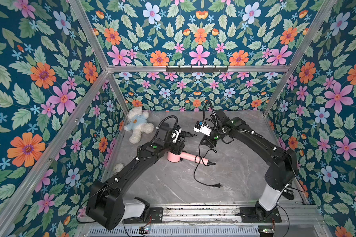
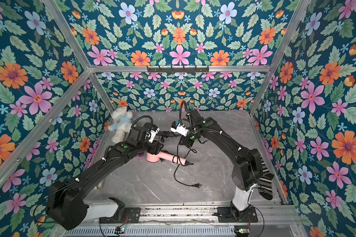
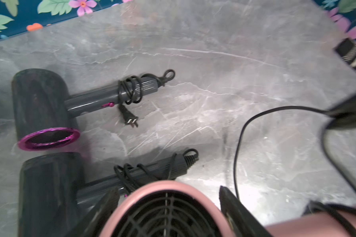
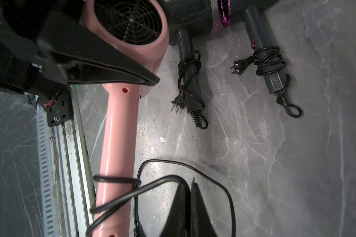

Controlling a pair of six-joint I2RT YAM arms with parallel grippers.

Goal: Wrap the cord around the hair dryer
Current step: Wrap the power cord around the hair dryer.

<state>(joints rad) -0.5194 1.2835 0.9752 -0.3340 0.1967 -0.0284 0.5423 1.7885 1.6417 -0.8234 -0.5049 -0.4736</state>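
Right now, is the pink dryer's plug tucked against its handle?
No, in a top view the plug lies on the table at the end of slack cord, well away from the pink hair dryer.

Gloss, sheen and fluff on our table

We see the pink hair dryer (image 4: 117,131) as glossy, smooth plastic, and its black cord (image 4: 115,179) as smooth and rubbery-looking. The table (image 4: 296,164) is grey and marble-patterned with a soft sheen. Left of centre in a top view, the teddy bear (image 1: 139,123) is fluffy cloth, and the frame bar (image 1: 132,68) is brushed metal.
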